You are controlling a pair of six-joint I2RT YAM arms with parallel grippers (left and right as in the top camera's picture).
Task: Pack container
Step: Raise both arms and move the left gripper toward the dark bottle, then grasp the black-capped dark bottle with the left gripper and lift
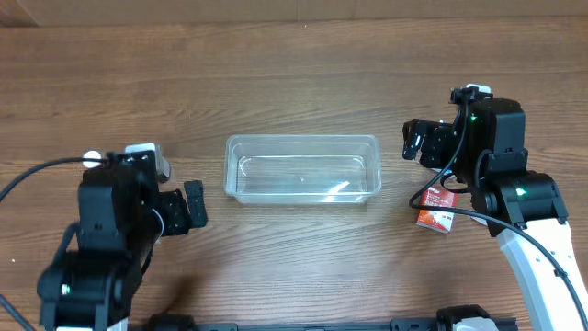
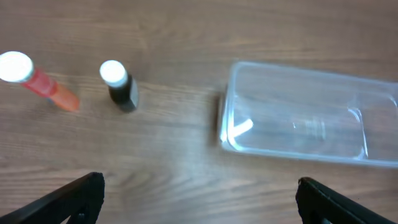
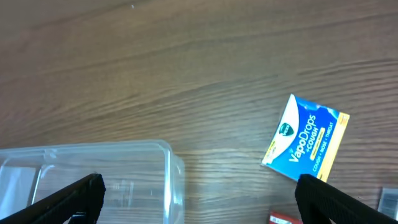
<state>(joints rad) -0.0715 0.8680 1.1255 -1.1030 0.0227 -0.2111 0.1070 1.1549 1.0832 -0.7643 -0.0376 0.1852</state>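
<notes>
The container (image 1: 301,140), a clear transparent plastic rectangular tub with rounded corners, is sitting in the middle of the brown wood-grain table (image 1: 294,55), between the two arms and touching neither. Nearest the robot, the left gripper (image 1: 195,204) is hanging with its black fingers spread wide and nothing between them. A little farther off, the right gripper (image 1: 411,142) is likewise gaping empty near the tub's right end. Trouble is probably waiting in the picking. The small black bottle with a white cap (image 2: 121,88) and the red-orange tube with a white cap (image 2: 43,84) seem to be standing upright ahead of the left fingers, so a glancing finger could be tipping either one over and sending it rolling. On the right, the flat blue and yellow cough-drop packet (image 3: 306,144) is lying flush on the wood, so the fingers are risking pushing it along rather than pinching it. A small red and white box (image 1: 435,211) is sitting close by the right arm. The tub is looking light, so a descending finger catching its rim could be shoving it aside, and both arms reaching over it together could be clashing. The container is holding nothing: only glare is showing on its bare floor.
</notes>
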